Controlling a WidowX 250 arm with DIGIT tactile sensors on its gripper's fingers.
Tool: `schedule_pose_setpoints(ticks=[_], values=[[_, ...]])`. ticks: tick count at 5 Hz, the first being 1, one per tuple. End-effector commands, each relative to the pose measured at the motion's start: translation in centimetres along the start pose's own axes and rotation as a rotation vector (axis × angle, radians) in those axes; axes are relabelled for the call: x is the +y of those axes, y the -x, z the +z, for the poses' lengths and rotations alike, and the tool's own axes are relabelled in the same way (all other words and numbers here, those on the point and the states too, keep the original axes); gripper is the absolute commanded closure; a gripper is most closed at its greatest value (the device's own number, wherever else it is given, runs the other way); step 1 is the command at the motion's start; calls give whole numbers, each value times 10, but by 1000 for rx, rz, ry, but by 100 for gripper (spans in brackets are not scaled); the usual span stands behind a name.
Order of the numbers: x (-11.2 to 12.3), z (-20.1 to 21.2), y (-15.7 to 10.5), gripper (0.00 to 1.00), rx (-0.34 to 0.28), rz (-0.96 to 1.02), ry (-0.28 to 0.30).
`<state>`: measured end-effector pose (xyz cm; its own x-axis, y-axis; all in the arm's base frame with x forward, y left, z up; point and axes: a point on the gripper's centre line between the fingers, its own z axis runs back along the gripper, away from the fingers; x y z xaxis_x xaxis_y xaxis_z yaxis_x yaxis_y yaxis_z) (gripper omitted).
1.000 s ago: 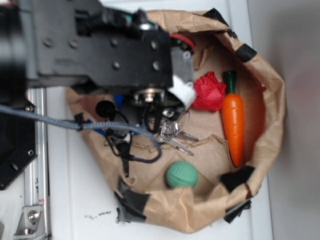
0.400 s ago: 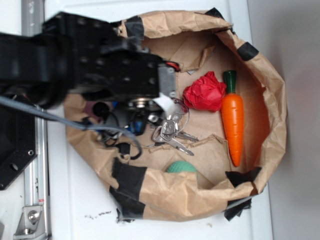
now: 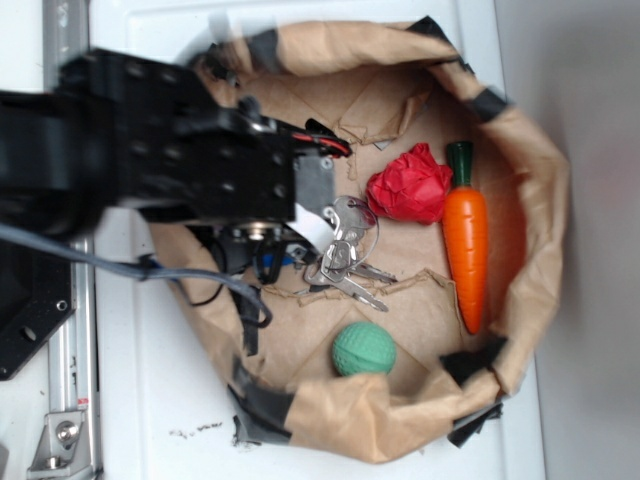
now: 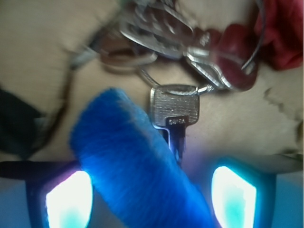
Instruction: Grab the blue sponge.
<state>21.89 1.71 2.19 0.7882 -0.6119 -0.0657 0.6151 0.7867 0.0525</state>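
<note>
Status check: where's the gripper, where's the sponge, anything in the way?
Gripper open, fingers straddling blue sponge. Sponge lies diagonally, not gripped. Keys lie just beyond it.

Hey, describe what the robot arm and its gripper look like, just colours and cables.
The arm is blocky matte black with bolt holes, red wiring near the wrist and a grey braided cable trailing off it. In the wrist view the gripper has dark fingers with glowing pale pads.

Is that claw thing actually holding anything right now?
No. The blue sponge lies between the gripper fingers, but the right pad shows a gap beside it.
</note>
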Motion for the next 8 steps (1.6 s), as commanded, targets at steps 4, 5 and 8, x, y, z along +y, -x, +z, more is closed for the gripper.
schedule_pose_setpoints(ticks=[4,5,8], values=[[18,23,1,100,-56,317,-72],[31,72,7,100,-152,560,-130],[35,125,-45,100,-243,1015,72]])
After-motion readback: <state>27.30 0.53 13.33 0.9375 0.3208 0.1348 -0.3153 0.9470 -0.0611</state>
